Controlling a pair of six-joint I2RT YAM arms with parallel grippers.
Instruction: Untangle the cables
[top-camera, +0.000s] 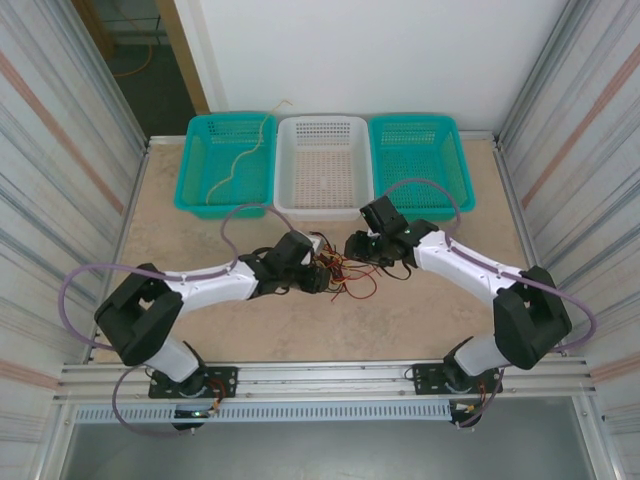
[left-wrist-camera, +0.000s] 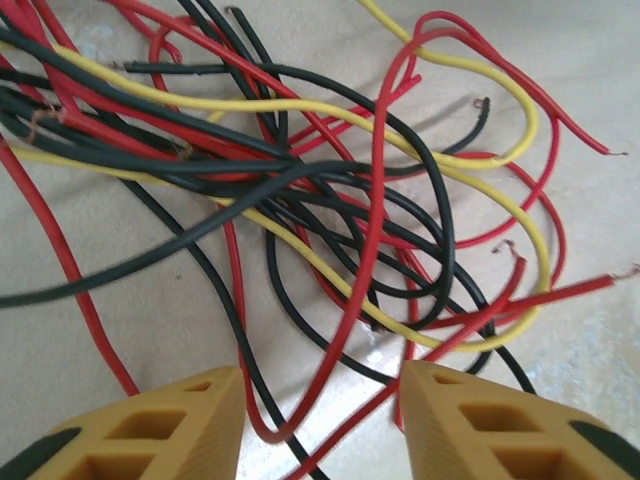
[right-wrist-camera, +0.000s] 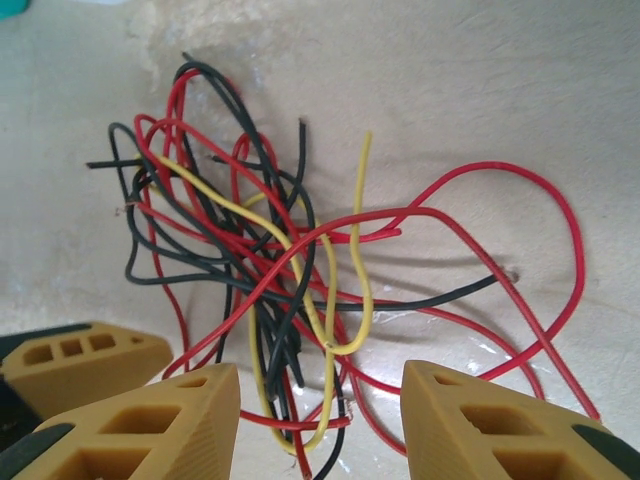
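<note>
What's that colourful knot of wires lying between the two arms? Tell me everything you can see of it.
The tangle of cables is a loose heap of thin, plastic-coated wires in red, black and yellow, looped through one another, some tips showing bare copper. It lies on the beige table between the left gripper and right gripper, both open, strands passing between their jaws.

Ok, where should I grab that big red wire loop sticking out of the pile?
Grip the long red wire loop at its outer arc, coming from above on the side away from the tangled red, black and yellow wires: there it lies alone, nothing crossing it.
</note>
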